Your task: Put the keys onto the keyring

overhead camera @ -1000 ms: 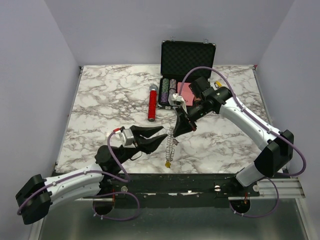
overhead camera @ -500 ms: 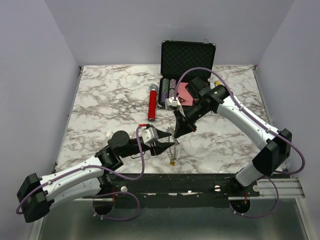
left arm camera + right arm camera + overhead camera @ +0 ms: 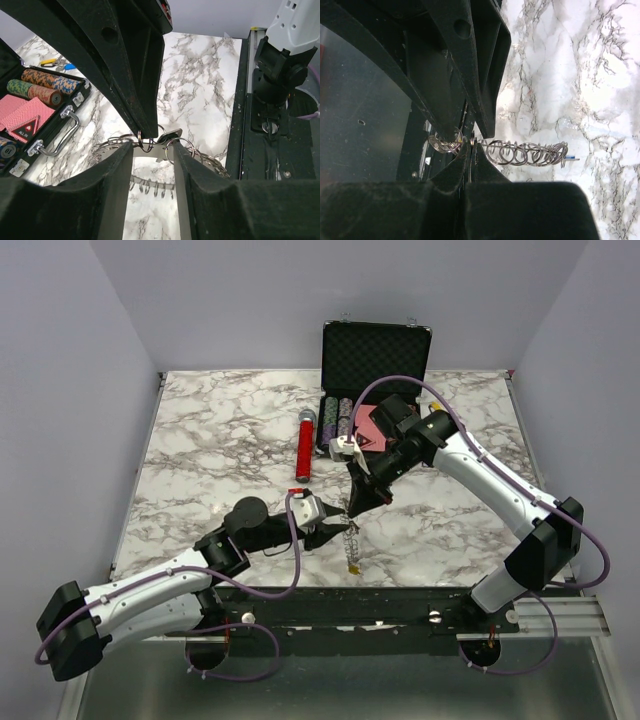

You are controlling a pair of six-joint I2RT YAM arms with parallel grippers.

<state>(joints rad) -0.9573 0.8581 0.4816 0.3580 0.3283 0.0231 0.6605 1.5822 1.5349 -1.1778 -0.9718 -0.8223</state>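
The keyring [image 3: 350,540] hangs from my right gripper [image 3: 353,507], which is shut on its thin wire. In the right wrist view the right gripper [image 3: 471,144] pinches the wire, and several small rings of the keyring [image 3: 525,152] are strung off to the right. My left gripper [image 3: 338,527] is open, its tips reaching the ring from the left. In the left wrist view the left gripper [image 3: 152,148] has its jaws either side of the top of the keyring [image 3: 186,145]. One silver key [image 3: 170,135] lies against the ring just above them.
An open black case [image 3: 375,360] with poker chips and red cards stands at the back of the marble table [image 3: 200,440]. A red cylinder [image 3: 304,448] lies left of it. Small yellow and blue items [image 3: 55,62] lie right of the case.
My left gripper has swung right and down until its tips straddle the hanging keyring. The right gripper has kept its hold and barely moved.
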